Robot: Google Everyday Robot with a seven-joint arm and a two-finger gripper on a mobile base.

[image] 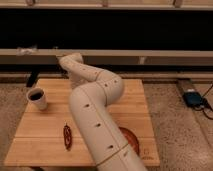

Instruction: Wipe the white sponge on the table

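The light wooden table [134,107] fills the middle of the camera view. My arm [97,120] rises from the near edge, bends at the elbow, reaches to the far left and turns down over the table's far side. My gripper [76,83] is at the end of that arm, low over the far middle-left of the table and mostly hidden behind the forearm. The white sponge is hidden from view.
A white cup with dark liquid [37,98] stands at the table's left. A dark red elongated object [67,136] lies near the front. An orange-red plate [132,140] sits at the front right, half behind my arm. A blue device [193,97] lies on the floor at right.
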